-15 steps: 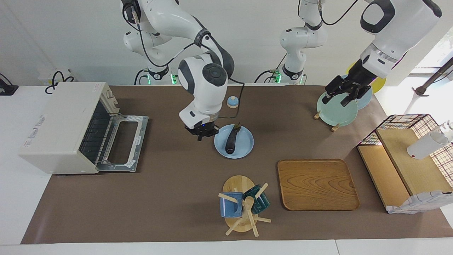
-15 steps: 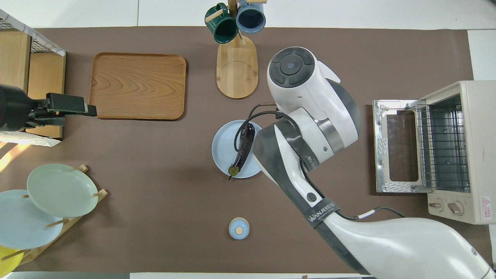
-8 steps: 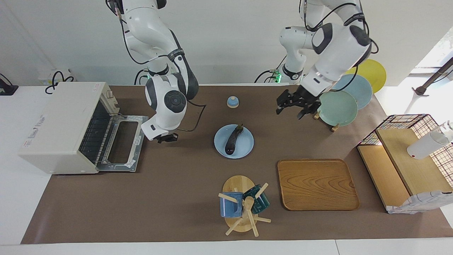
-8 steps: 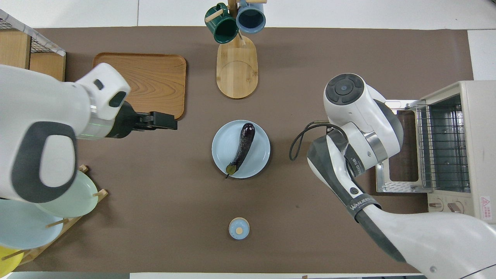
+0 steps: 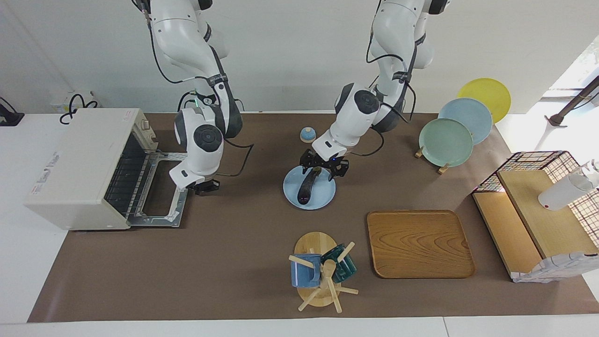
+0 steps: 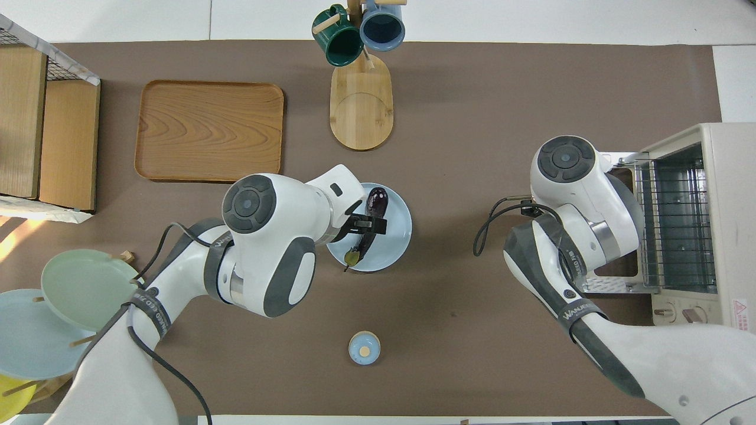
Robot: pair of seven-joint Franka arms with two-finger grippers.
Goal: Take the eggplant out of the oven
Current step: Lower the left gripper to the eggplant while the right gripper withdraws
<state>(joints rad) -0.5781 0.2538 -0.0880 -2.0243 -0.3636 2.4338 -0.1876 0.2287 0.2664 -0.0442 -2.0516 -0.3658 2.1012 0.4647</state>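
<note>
Left gripper (image 5: 324,171), fingers spread, straddles the glossy dark-purple eggplant (image 5: 307,186) on a round pale-blue plate (image 5: 325,194); right gripper's opening cannot be told beside the cream-white oven's (image 5: 79,164) dropped door.

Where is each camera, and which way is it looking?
Facing view: high across the table, looking toward the robots; both arms hang from the top, the left gripper over the eggplant, the right gripper over the oven door's edge.
Overhead view: high above the robots' end, looking steeply down; both arms enter from the bottom.
Shared: eggplant on the blue plate, open oven, wooden tray, mug stand, turned half around.
</note>
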